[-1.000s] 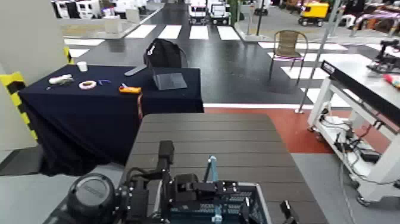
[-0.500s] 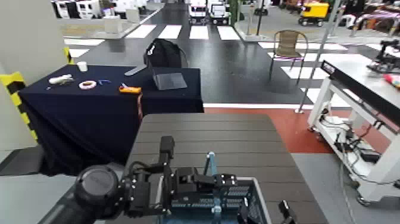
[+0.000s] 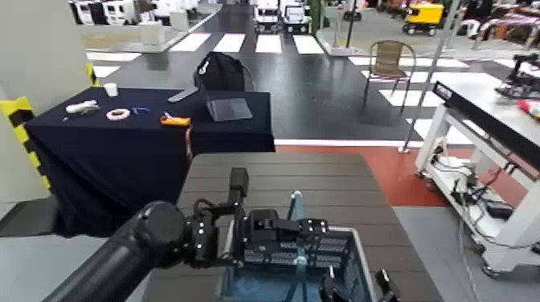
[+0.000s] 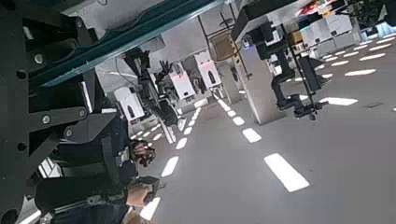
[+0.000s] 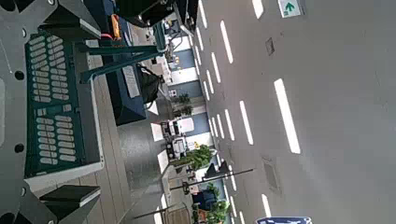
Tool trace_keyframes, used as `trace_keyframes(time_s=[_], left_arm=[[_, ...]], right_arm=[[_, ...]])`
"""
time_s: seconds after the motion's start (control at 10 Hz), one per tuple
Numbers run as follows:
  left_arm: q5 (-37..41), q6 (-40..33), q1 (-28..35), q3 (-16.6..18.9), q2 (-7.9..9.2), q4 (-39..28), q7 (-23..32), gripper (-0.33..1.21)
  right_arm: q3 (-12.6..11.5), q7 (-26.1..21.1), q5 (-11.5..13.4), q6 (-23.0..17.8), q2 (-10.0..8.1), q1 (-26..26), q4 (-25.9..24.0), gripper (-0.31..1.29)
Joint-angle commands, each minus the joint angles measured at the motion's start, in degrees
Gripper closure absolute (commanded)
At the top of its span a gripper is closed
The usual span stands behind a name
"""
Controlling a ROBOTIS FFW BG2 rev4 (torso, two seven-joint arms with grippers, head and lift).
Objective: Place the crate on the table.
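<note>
The crate [image 3: 321, 253], grey with slatted sides, a blue inside and a teal hoop handle [image 3: 296, 215], hangs over the near end of the dark brown plank table [image 3: 281, 173]. My left gripper [image 3: 269, 233] is shut on the crate's far left rim. My right gripper [image 3: 353, 287] is at the crate's near right corner, its fingers on either side of the wall. In the right wrist view the slatted wall [image 5: 56, 103] sits between the fingers [image 5: 65, 201], with the handle [image 5: 121, 58] beyond. The left wrist view shows the handle [image 4: 140, 33] against the ceiling.
A navy-draped table [image 3: 120, 136] with small items stands at the far left of the plank table. A white-framed workbench [image 3: 490, 104] stands to the right. A chair [image 3: 390, 60] and a black backpack [image 3: 221, 72] are farther back.
My left arm has pushed forward and slightly right, carrying the crate farther over the table. The handle stands a little higher and more to the right.
</note>
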Motion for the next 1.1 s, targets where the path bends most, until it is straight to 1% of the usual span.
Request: trace_keyframes(time_s=[0.1,0.2,0.4,0.8,1.1], left_arm=[[-3.91,-4.13,-4.04,-2.59,-1.82,5.92,-4.21,1.20],[-6.02,-5.89,-6.15,-3.91,-2.88,9.70,-7.20,1.20],[-7.86,-8.70,-8.53,-5.50,-4.72,14.18,-10.80,1.20],[-10.50,-14.06,-10.55,-5.32,-6.48,20.34,-14.05,1.20],[-11.11,-16.70,-9.93,-5.76,-6.74,21.48,-15.90,1.18]], right_arm=[[0.08,0.00,0.00,-0.41,-0.12,-0.23,0.17,0.13],[0.08,0.00,0.00,-0.58,-0.21,-0.15,0.17,0.13],[0.08,0.00,-0.09,-0.84,-0.30,-0.23,0.26,0.13],[0.34,0.00,-0.09,-1.28,-0.30,-0.50,0.44,0.13],[0.43,0.00,-0.27,-1.90,-0.30,-0.59,0.61,0.13]])
